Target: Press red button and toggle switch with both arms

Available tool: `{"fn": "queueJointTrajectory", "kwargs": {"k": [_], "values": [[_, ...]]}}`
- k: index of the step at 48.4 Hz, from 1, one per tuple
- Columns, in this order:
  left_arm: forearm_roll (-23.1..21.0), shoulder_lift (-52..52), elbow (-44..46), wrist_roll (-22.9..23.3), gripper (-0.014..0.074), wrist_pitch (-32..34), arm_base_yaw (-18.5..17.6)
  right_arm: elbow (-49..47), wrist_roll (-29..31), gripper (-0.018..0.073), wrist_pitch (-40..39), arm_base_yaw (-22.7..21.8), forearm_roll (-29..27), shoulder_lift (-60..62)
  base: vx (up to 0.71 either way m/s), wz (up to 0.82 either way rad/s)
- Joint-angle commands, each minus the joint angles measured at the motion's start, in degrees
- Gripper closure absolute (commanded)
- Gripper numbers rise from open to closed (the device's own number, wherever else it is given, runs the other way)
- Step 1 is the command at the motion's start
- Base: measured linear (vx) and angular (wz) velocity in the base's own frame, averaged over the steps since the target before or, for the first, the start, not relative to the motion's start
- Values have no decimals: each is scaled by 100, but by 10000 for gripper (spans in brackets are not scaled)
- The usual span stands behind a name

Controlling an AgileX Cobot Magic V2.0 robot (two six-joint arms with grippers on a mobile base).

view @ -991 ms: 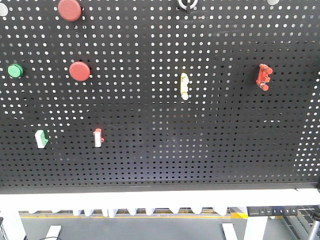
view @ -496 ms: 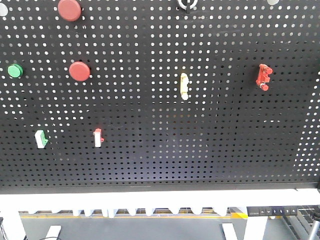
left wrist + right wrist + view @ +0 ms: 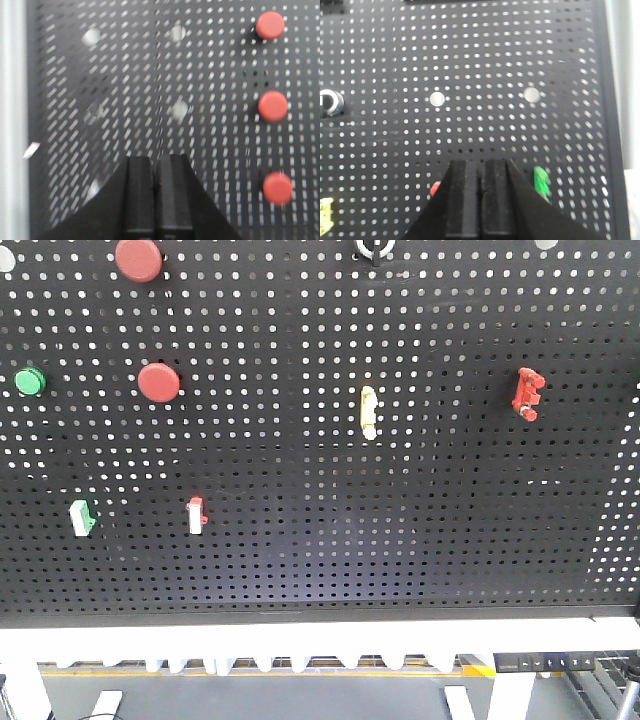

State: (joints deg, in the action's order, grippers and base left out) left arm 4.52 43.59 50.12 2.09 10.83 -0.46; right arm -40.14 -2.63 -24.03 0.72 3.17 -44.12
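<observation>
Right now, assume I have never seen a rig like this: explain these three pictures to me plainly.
This is a two-armed robot facing a black pegboard. The front view looks straight at the board and shows no arms. Mounted on it are an upper red button, a lower red button, a green button, a pale yellow switch and a red toggle switch. The other two pictures come from cameras on the wrists. In them, the left gripper and right gripper show as black fingers pressed together, holding nothing.
</observation>
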Motion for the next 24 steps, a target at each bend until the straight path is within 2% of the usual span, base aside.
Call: {"fn": "queueJointTrajectory", "kwargs": {"k": [1, 5, 10, 24], "values": [[452, 562, 744, 52, 594, 697, -321, -405, 5, 559, -374, -32, 304, -147, 0, 0], [676, 1082, 1305, 125, 594, 602, -718, -543, -14, 559, -184, -32, 389, -223, 0, 0], [684, 1683, 1929, 192, 594, 439, -1124, -590, -26, 559, -37, -32, 400, -257, 0, 0], [678, 3313, 3657, 185, 594, 23, -1631, -590, -32, 559, -16, -32, 400, -257, 0, 0]]}}
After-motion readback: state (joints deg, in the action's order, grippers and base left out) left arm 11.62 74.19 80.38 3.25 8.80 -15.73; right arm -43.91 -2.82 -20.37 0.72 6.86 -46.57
